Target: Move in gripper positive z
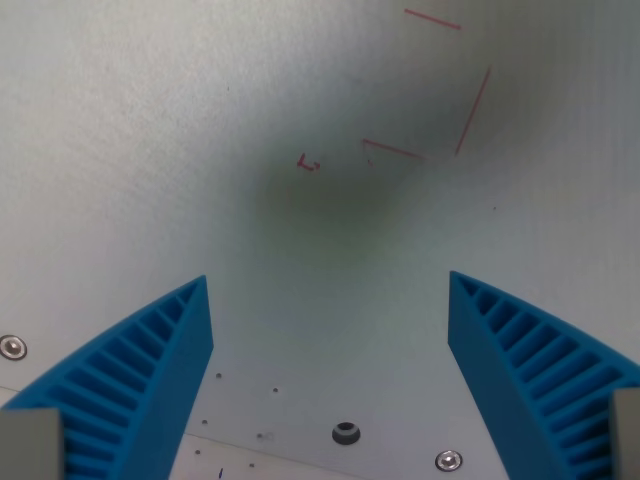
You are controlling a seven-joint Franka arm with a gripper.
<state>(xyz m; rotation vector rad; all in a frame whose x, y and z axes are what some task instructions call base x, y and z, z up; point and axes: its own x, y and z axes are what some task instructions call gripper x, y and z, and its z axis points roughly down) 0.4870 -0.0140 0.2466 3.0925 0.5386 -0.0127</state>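
Observation:
My gripper is open and empty, with its two blue ribbed fingers rising from the bottom corners of the wrist view. The jaws stand wide apart over a pale grey-white table surface. Nothing lies between them. A soft dark shadow sits on the surface under the gripper, near the middle of the view.
Thin red marker lines and a small red mark are drawn on the surface at the upper right. Screws and a dark hole sit in a plate along the bottom edge.

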